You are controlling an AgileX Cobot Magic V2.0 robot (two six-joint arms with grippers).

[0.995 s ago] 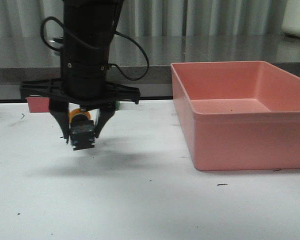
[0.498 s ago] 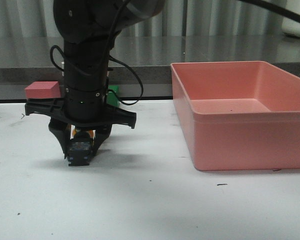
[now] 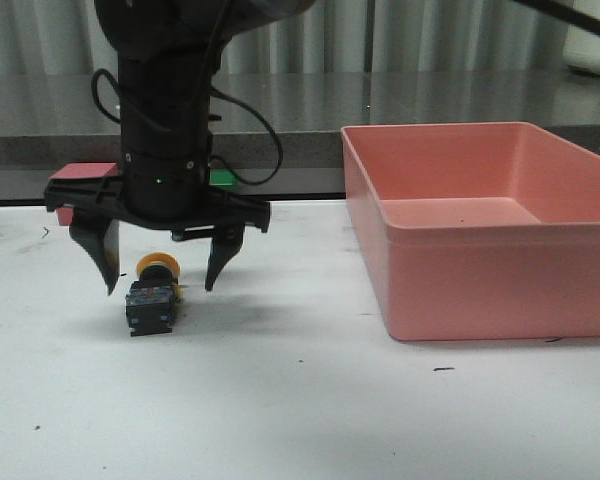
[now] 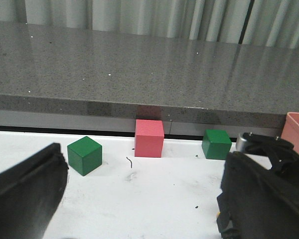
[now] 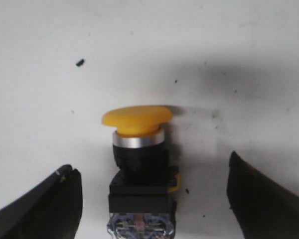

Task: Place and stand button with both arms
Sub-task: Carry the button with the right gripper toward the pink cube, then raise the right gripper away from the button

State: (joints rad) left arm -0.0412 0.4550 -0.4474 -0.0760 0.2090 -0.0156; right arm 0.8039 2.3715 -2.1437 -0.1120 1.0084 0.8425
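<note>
The button (image 3: 151, 303) lies on its side on the white table, black base toward the front camera, yellow cap pointing away. My right gripper (image 3: 160, 289) hangs just above it, open, one finger on each side, not touching it. In the right wrist view the button (image 5: 139, 169) lies between the spread fingers of the right gripper (image 5: 149, 164). My left gripper (image 4: 139, 199) is open and empty, high over the table; it does not show in the front view. The right arm (image 4: 264, 194) is at its side.
A pink bin (image 3: 480, 270) stands on the right. At the table's back edge are a red cube (image 4: 149, 138) and two green cubes (image 4: 84, 155) (image 4: 217, 144). A grey counter runs behind.
My right gripper came down with the button shut in it, set it on the table and opened. The button now lies free between the fingers.
</note>
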